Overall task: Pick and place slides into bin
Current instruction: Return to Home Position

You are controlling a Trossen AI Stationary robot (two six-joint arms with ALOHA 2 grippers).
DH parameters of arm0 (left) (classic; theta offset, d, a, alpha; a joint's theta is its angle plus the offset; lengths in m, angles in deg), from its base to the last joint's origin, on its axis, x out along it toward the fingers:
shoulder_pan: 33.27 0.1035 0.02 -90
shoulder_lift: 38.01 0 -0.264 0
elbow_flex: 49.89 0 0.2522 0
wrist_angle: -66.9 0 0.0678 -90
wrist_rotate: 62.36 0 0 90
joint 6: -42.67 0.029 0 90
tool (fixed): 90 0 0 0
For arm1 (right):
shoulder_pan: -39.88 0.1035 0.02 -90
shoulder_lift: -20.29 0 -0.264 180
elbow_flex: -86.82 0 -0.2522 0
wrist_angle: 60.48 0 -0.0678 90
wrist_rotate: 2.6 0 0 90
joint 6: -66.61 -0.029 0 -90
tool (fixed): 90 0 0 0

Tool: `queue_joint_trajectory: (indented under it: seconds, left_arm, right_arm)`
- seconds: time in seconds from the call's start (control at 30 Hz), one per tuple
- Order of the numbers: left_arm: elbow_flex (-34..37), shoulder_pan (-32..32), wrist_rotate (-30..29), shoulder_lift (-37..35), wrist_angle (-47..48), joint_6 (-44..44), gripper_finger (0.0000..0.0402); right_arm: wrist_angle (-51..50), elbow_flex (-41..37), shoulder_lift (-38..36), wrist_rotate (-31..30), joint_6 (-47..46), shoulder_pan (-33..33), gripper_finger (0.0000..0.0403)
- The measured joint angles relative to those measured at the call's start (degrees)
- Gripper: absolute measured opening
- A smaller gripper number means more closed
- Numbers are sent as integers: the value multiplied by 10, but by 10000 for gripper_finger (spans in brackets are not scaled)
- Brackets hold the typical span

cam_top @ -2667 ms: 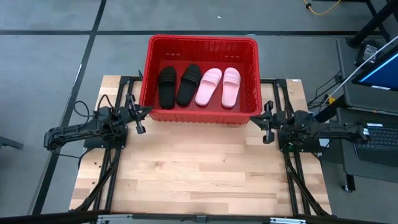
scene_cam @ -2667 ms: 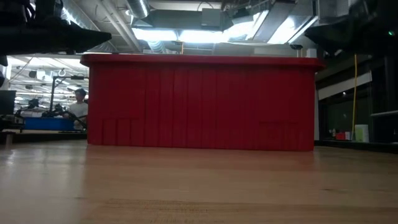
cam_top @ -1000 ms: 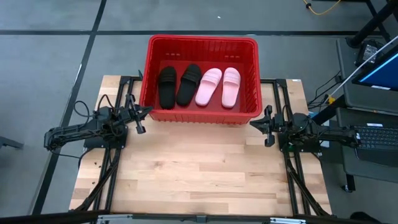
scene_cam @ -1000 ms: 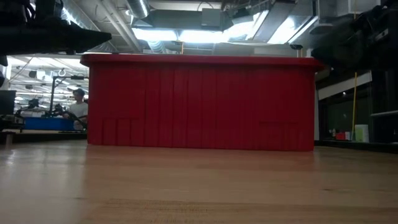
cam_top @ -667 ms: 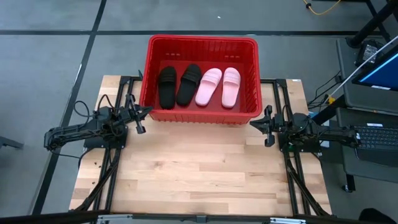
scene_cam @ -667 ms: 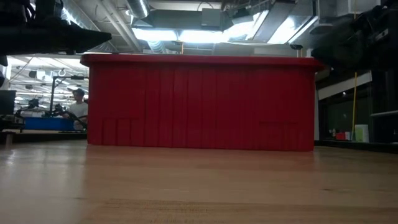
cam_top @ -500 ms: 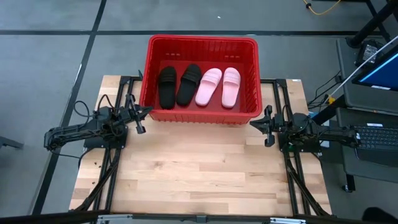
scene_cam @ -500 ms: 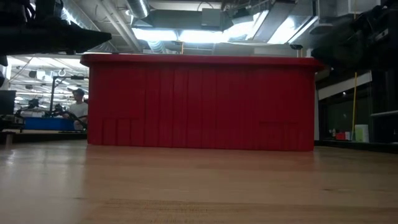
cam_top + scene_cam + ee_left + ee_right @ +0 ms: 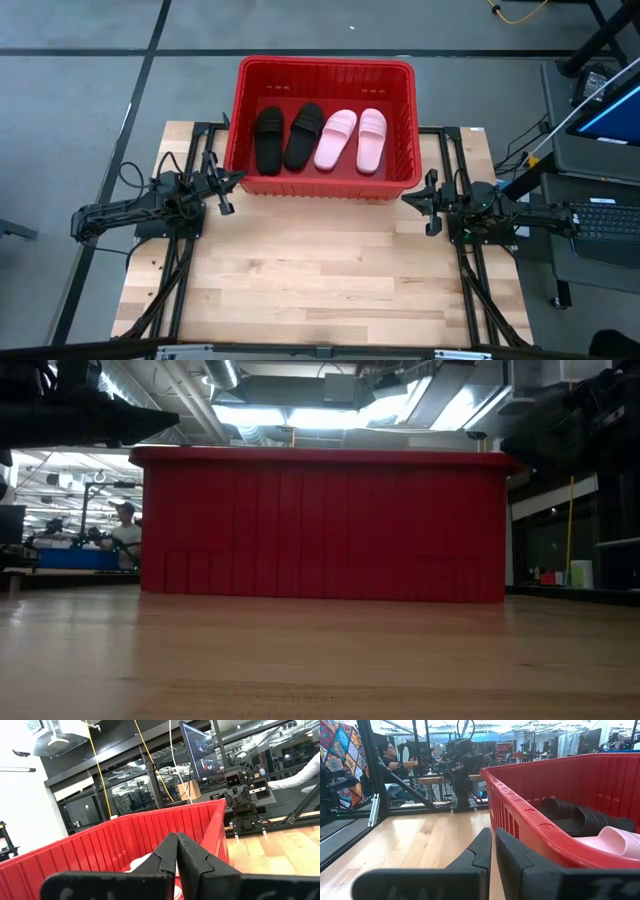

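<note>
The red bin [image 9: 325, 63] stands at the table's far middle; in the low view its near wall [image 9: 320, 525] fills the centre. Inside it lie the slides side by side on the bin's floor: two black ones [image 9: 268, 140] [image 9: 302, 135] on the left and two pink ones [image 9: 335, 138] [image 9: 371, 140] on the right. My left gripper [image 9: 236, 177] hovers shut just outside the bin's near left corner, fingers together [image 9: 176, 836]. My right gripper [image 9: 406, 197] hovers shut outside the near right corner, only a thin slit between its fingers [image 9: 493, 831]. Neither holds anything.
Bare wooden tabletop [image 9: 320, 270] stretches from the bin to the near edge. Each arm's base frame runs along a table side. A desk with a monitor [image 9: 600, 120] stands to the right of the table. A person [image 9: 125, 530] sits far off in the room behind.
</note>
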Motion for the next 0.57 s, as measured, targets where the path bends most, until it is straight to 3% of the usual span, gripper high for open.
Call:
queue_joint_trajectory:
  seconds: [0.57]
  left_arm:
    - [0, 0, 0, 0, 0, 0, 4]
  right_arm:
    - [0, 0, 0, 0, 0, 0, 28]
